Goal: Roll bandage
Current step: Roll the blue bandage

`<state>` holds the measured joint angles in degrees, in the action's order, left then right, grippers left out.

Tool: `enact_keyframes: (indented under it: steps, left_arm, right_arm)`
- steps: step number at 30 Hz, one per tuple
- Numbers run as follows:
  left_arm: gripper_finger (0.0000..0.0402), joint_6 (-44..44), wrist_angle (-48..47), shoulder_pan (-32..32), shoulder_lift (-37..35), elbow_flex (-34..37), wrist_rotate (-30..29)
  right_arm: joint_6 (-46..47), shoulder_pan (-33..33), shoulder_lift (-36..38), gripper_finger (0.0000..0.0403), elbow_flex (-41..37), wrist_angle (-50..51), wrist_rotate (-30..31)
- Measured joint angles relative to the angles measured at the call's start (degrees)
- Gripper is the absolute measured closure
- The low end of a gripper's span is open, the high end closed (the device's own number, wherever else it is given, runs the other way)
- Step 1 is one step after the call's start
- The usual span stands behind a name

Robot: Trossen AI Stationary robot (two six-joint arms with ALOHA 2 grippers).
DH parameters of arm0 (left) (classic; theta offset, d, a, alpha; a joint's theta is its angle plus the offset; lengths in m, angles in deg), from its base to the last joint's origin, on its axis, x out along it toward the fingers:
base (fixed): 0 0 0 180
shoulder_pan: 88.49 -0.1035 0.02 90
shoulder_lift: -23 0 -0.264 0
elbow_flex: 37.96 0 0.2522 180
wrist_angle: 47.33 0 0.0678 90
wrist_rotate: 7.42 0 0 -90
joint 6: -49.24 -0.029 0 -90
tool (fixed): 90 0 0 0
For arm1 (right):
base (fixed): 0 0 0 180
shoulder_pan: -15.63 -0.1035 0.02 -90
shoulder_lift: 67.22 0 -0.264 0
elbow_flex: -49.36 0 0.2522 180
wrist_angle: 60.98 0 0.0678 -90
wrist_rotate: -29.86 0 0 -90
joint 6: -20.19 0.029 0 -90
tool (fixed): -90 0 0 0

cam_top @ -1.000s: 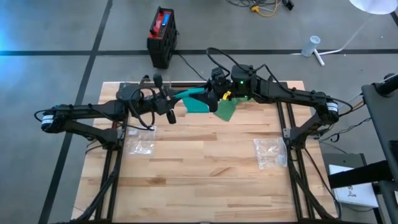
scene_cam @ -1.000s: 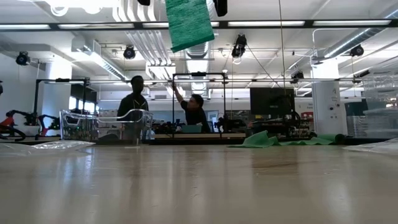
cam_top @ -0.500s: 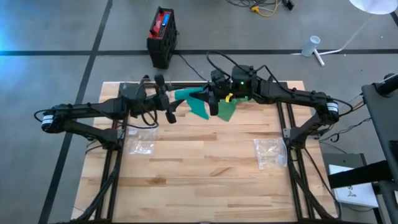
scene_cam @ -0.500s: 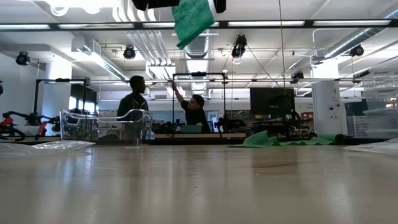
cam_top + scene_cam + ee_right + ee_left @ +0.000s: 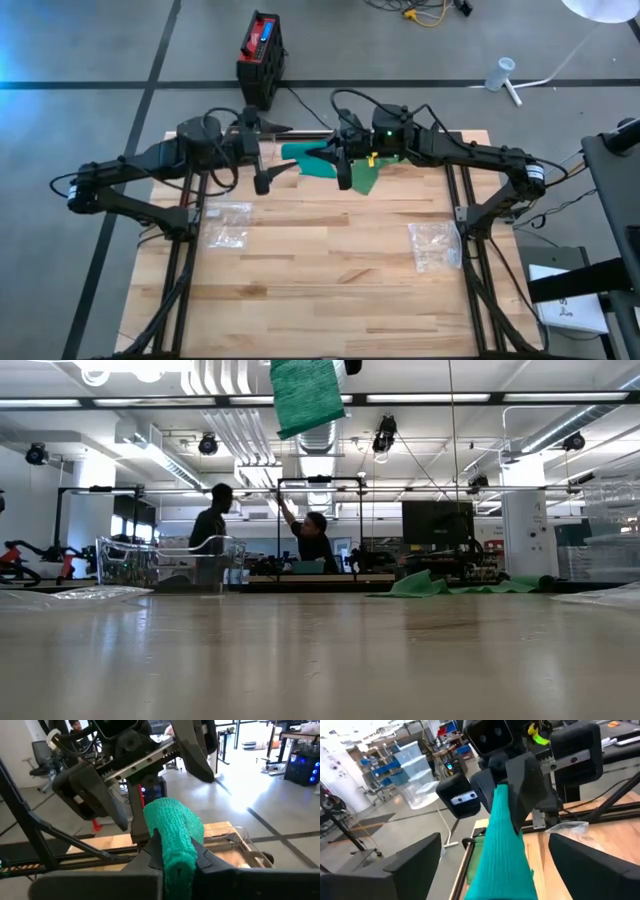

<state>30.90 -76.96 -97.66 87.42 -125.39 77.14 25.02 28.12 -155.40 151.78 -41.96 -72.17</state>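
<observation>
Left gripper (image 5: 262,150) has let go since a second ago: it was pinched on the green bandage (image 5: 318,162) and now it's still close beside it, fingers spread as wide as they go, touching nothing. Right gripper (image 5: 338,165) went the other way, from half open to pressed together on the bandage.

So the bandage is up in the air over the far middle of the table (image 5: 320,270), held only by the right gripper. In the right wrist view you can see the rolled end (image 5: 172,817) sitting between the fingers (image 5: 150,847), with the strip running down through the pinch. In the left wrist view the teal strip (image 5: 502,845) runs from the bottom of the frame up into the right gripper (image 5: 517,795), and the left arm's own fingers (image 5: 405,865) stand far apart on either side of it, clear of the cloth.

Low view only catches a flap of the bandage (image 5: 307,396) hanging at the top centre, well above the tabletop. More green cloth (image 5: 455,585) lies on the far side of the table at the right.

Two clear plastic bags lie on the wood, one at the left (image 5: 226,224) and one at the right (image 5: 434,245). Two people (image 5: 210,530) stand in the room behind.
</observation>
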Motion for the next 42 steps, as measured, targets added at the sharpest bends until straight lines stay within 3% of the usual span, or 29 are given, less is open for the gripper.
enact_keyframes:
  steps: [7,17,25,31,39,42]
  left_arm:
    - [0.0101,4.6,-5.5,-2.6,4.0,-2.4,3.6]
    - [0.0272,10.3,-6.2,-5.4,4.3,-3.5,12.9]
    - [0.0386,14.9,-6.4,-6.8,4.1,-3.5,14.5]
    - [0.0384,13.8,-7.0,-8.4,4.0,-3.5,18.5]
    - [0.0391,4.2,-6.1,-8.5,3.8,-3.1,17.8]
    - [0.0391,2.5,-4.0,-8.5,3.8,-1.7,16.8]
  right_arm:
    - [-1.3,-0.7,0.0,0.0385,0.0,-1.8,0.0]
    - [-3.3,-1.0,0.1,0.0385,-0.3,-1.9,2.2]
    - [-6.4,-1.6,0.1,0.0385,-0.6,-2.0,6.3]
    - [-4.3,-1.8,0.3,0.0359,-0.7,-0.8,6.1]
    - [11.9,-0.6,0.3,0.0227,-0.7,-0.5,5.4]
    - [15.6,0.3,0.2,0.0184,-0.8,-0.9,1.5]
